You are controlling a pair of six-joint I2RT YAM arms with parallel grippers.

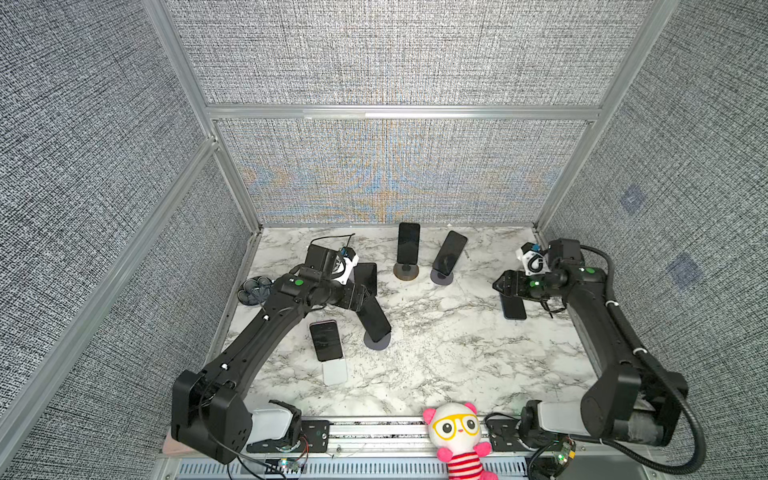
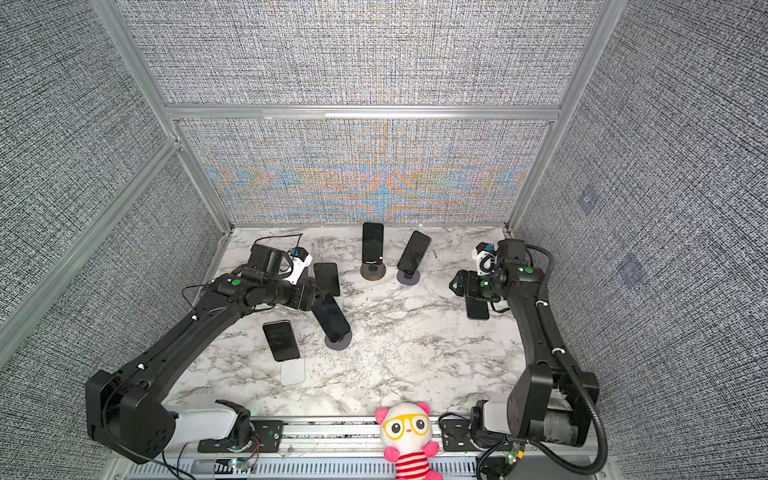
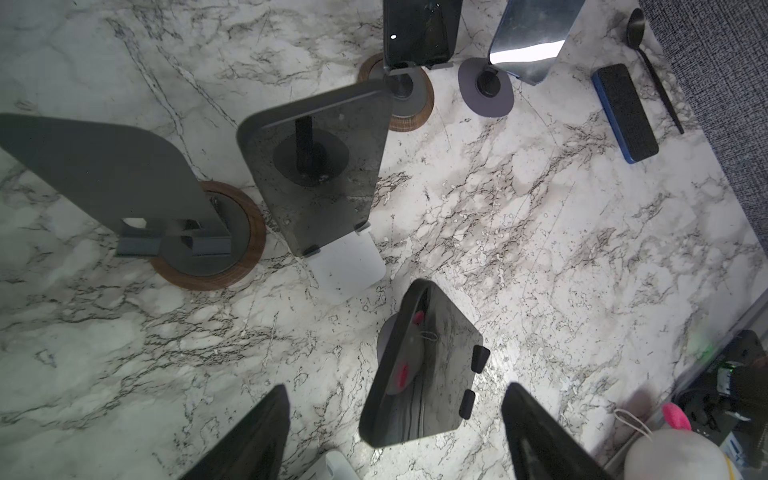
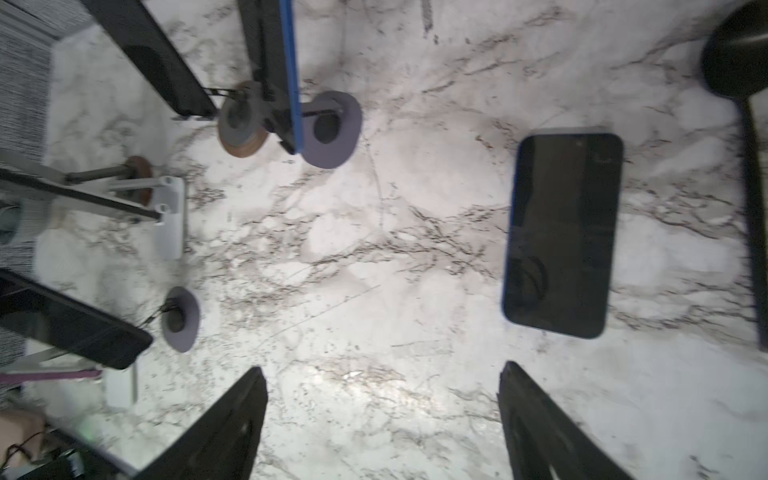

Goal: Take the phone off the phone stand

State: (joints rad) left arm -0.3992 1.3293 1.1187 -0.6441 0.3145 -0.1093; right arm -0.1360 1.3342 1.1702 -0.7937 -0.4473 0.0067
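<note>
Left tool (image 3: 397, 386), jaws spread, should straddle the glossy black phone (image 3: 428, 374) squarely, then lift it off its round grey-based stand (image 1: 377, 342).

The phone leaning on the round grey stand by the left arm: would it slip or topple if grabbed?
The phone looks stiff and glossy, mirroring its surroundings, so it may slip in the fingers. It leans on a stand with a small round base, held by two small hooks, so a sideways push would probably tip both.
</note>
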